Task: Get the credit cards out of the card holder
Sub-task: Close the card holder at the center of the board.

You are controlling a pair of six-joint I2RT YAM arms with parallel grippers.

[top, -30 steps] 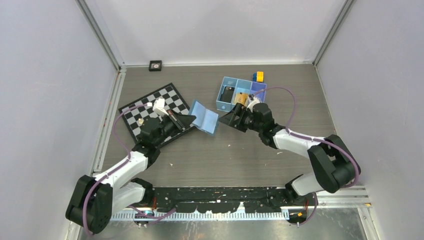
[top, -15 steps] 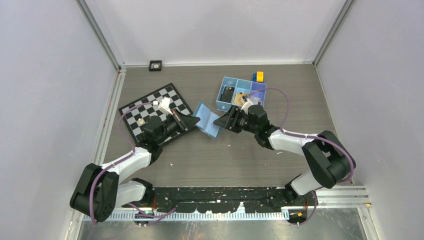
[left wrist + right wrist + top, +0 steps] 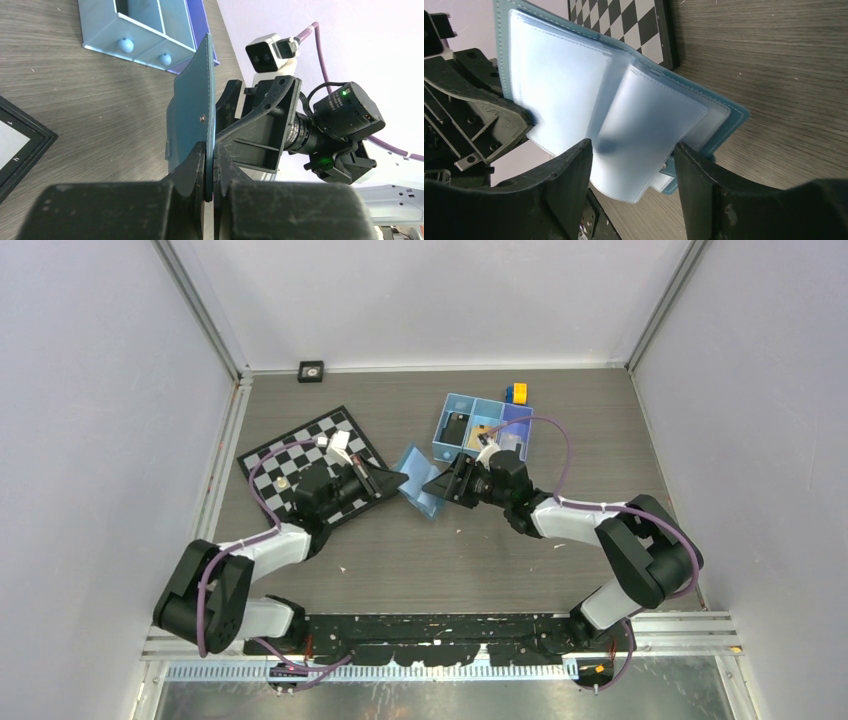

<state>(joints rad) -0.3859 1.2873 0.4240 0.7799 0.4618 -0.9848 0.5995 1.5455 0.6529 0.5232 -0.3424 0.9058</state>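
Over the middle of the table (image 3: 480, 550), we held the card holder (image 3: 192, 107), seemingly light and floppy, upright by one cover edge in our clamped left gripper (image 3: 210, 167), our right gripper (image 3: 631, 155) gaping around its slick-looking clear sleeves (image 3: 644, 135), probably best pinched near their free edge.

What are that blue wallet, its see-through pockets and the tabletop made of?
The card holder looks like matte faux leather, given its stitched edge. Its pockets seem soft frosted plastic, translucent. The table looks like grey wood-grain laminate, perhaps real wood.
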